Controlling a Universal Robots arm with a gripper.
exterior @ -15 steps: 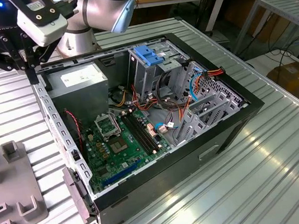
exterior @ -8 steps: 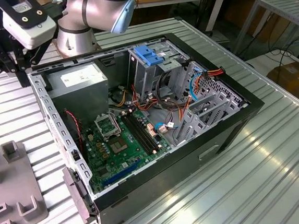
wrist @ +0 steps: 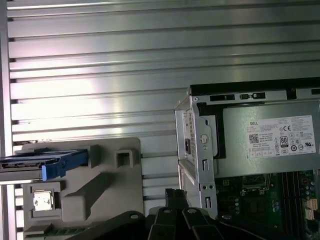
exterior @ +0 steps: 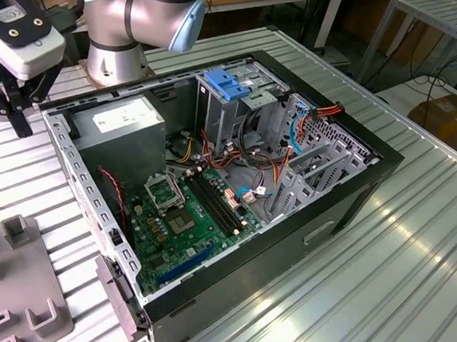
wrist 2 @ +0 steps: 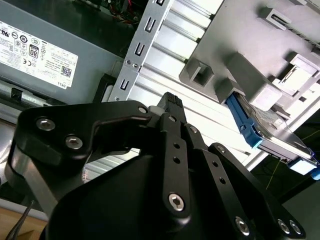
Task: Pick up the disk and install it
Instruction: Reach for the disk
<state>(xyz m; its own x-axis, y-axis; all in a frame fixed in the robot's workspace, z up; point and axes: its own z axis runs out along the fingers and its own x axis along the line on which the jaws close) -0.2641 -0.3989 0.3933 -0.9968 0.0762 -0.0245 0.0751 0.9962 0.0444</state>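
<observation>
Look past the closed, empty pincer [wrist: 173, 195], poised between computer case [wrist: 250, 150] and the grey holder [exterior: 33, 316] at the exterior view's lower left, to the disk [wrist: 45, 164] slotted on edge along the holder's far side, long axis running away from the case.

A lab (open computer case [exterior: 298, 237], aluminium bench [exterior: 429, 265]).

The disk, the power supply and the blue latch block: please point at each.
the disk [wrist: 55, 166]: first wrist view, its blue rail.
the power supply [wrist: 280, 137]: first wrist view, its white label.
the blue latch block [exterior: 225, 83]: exterior view, its top face.
</observation>
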